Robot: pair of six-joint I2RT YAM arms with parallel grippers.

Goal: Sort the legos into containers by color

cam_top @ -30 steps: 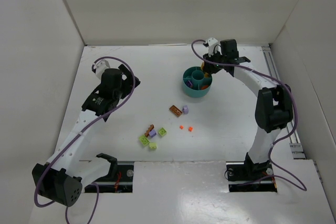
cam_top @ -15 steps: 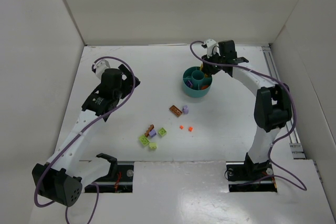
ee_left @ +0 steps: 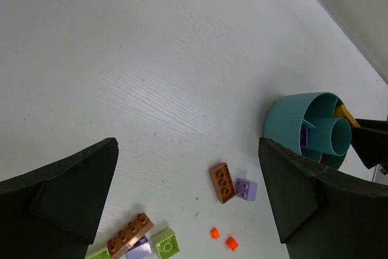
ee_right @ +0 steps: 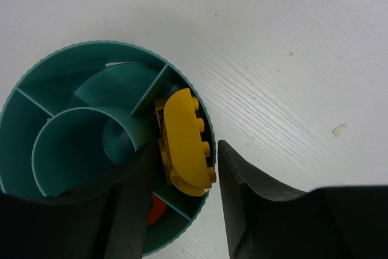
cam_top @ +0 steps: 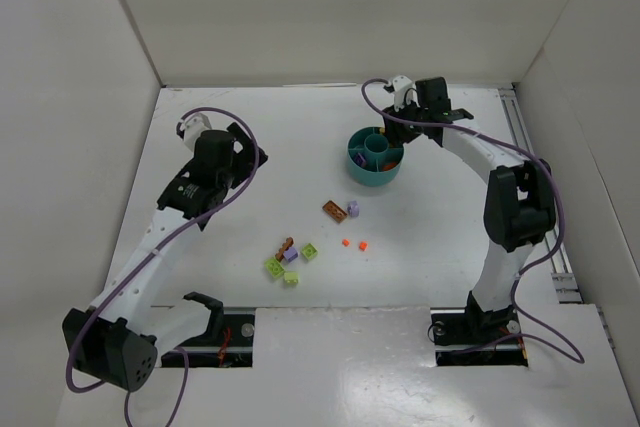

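The round teal dish stands at the back right. My right gripper hangs over its far rim, open. In the right wrist view, its fingers flank an orange-yellow brick that lies in a rim compartment of the dish. A round orange-red piece lies in the neighbouring compartment. Loose legos lie mid-table: a brown brick beside a lilac one, two tiny orange-red pieces, and a cluster of lime, brown and lilac bricks. My left gripper is open and empty, high above the table.
White walls close the table at the left, back and right. A rail runs along the right edge. In the left wrist view the dish holds a purple piece.
My right gripper still hangs over the dish. The left arm has barely moved.
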